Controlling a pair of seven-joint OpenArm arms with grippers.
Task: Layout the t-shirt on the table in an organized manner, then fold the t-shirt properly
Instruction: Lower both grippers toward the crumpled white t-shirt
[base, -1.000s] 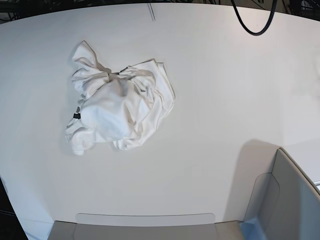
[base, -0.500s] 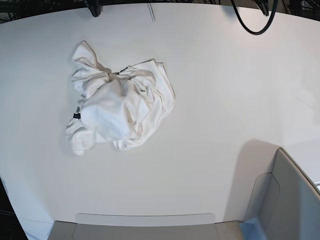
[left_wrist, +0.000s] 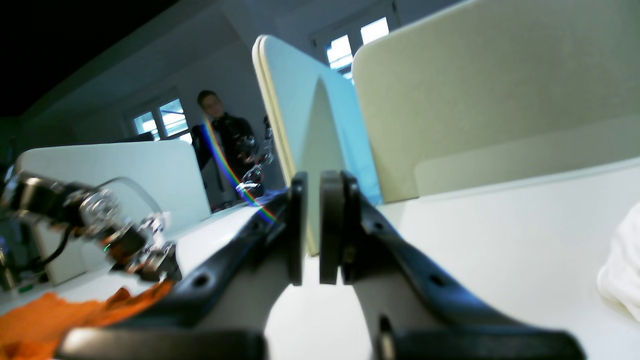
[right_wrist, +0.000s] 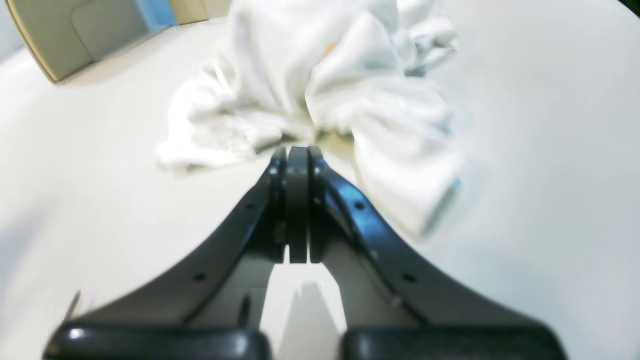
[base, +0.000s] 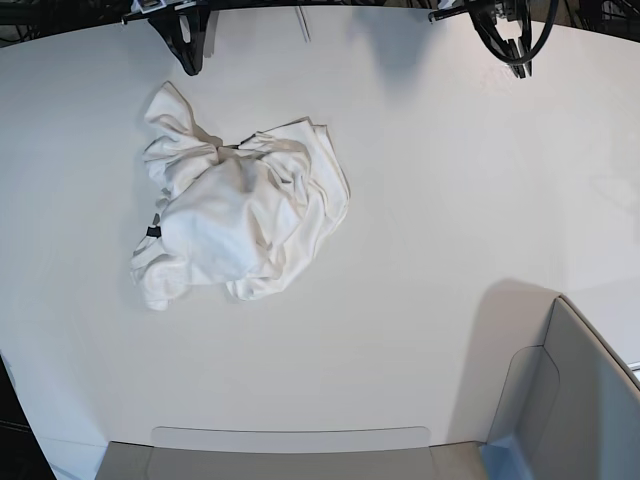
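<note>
Base view: the t-shirt (base: 235, 215) lay crumpled in a heap on the left half of the table (base: 430, 220), white fabric bunched with a small dark patch at its left edge. The right gripper (base: 190, 50) reached in at the far left edge, just beyond the heap and apart from it. The left gripper (base: 517, 62) entered at the far right, well apart from the t-shirt. A grey-white bin (base: 580, 400) stood at the near right corner, and a low panel (base: 290, 440) ran along the near edge.

Left wrist view: the left gripper (left_wrist: 312, 230) stood with a narrow gap between its two dark fingers (left_wrist: 297, 227), holding nothing. Beyond it rose the bin (left_wrist: 450, 95); a fold of the t-shirt (left_wrist: 622, 265) showed at the right margin, resting on the table (left_wrist: 500, 240). An orange cloth (left_wrist: 60, 320) lay at lower left and a person (left_wrist: 220, 130) stood in the background.

Right wrist view: the right gripper (right_wrist: 297, 155) had its fingers pressed together with nothing between them, the tips just before the crumpled t-shirt (right_wrist: 325, 90); contact could not be judged. The table (right_wrist: 550, 150) surrounded the heap.
</note>
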